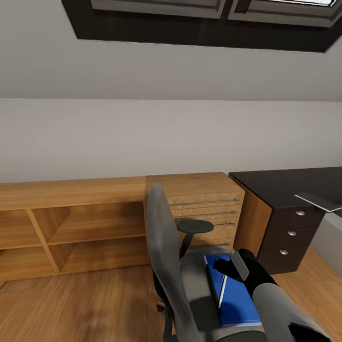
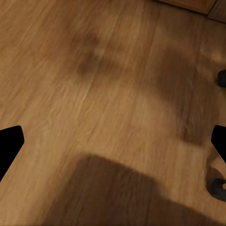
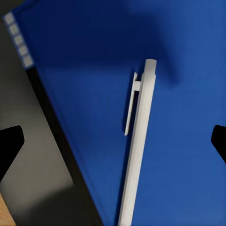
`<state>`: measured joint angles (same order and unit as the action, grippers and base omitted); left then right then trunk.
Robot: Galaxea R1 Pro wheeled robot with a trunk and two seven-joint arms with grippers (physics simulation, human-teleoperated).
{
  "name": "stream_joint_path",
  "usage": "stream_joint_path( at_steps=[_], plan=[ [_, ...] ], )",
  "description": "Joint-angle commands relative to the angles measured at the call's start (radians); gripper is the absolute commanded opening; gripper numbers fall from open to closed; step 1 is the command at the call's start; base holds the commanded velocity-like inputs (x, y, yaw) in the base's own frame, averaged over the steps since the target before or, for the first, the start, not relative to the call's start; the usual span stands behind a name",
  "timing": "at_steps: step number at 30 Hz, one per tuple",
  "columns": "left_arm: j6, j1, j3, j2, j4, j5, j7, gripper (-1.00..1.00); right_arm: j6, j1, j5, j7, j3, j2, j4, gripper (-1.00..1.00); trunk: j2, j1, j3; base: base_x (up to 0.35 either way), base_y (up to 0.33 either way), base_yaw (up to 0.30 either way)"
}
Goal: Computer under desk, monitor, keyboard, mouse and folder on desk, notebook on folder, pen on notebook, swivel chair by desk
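- Starting on the left: left tool (image 2: 113, 141) hangs over bare wood floor (image 2: 94, 70), fingers spread wide with nothing between them. A chair caster (image 2: 217, 187) sits right by it, so swinging that arm could clip the chair's base and roll the whole thing
- swivel chair (image 1: 164, 256) stands close to the wooden drawer unit, and it's on casters, so any downward push on the seat might spin or scoot it mid-grab
- pen (image 3: 137, 146) lies loose on the blue folder (image 3: 84, 56) on the seat. It's thin and round, so it'll probably roll or get pushed off the edge if one finger touches first
- right tool (image 3: 113, 141) hovers over the pen, wide open, holding nothing. Closing too low could pinch the folder too
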<state>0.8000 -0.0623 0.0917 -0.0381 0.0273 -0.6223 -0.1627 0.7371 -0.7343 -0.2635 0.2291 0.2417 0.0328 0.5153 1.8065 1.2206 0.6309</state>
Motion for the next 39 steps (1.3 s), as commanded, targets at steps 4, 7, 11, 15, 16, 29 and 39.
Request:
stream_joint_path(
  at_steps=[4,7,11,15,16,29,39],
  plan=[
    [0.003,-0.001,0.008,0.000,-0.001,-0.011,-0.004,1.00,0.002,-0.001,-0.015,0.009,0.020,0.001,0.002,1.00,0.000,0.000,0.001,0.003,0.005,0.000],
    [0.002,-0.001,0.008,0.000,-0.001,-0.011,-0.004,1.00,0.002,-0.001,-0.019,0.009,0.052,0.001,0.002,1.00,0.000,0.000,0.001,0.001,0.002,0.000],
    [0.003,-0.001,0.008,0.000,-0.001,-0.011,-0.004,1.00,0.003,-0.001,-0.022,0.009,0.098,0.000,0.003,1.00,0.000,0.000,0.001,0.000,0.001,0.000],
    [0.003,-0.001,0.008,0.000,-0.001,-0.011,-0.004,1.00,0.003,-0.001,-0.023,0.009,0.127,-0.001,0.003,1.00,0.000,0.000,0.001,0.000,0.000,0.000],
    [0.003,-0.001,0.008,0.000,-0.001,-0.011,-0.004,1.00,0.003,-0.001,-0.023,0.009,0.127,-0.001,0.003,1.00,0.000,0.000,0.001,0.000,0.000,0.000],
    [0.004,-0.001,0.008,0.000,-0.001,-0.011,-0.004,1.00,0.002,0.000,-0.023,0.009,0.141,-0.002,0.003,1.00,0.000,0.000,0.001,0.000,0.000,0.000],
    [0.001,0.000,0.010,0.006,-0.001,-0.011,-0.005,1.00,0.008,0.000,-0.016,0.031,0.139,0.005,-0.003,1.00,0.000,0.000,0.001,0.000,0.000,0.000]
  ],
)
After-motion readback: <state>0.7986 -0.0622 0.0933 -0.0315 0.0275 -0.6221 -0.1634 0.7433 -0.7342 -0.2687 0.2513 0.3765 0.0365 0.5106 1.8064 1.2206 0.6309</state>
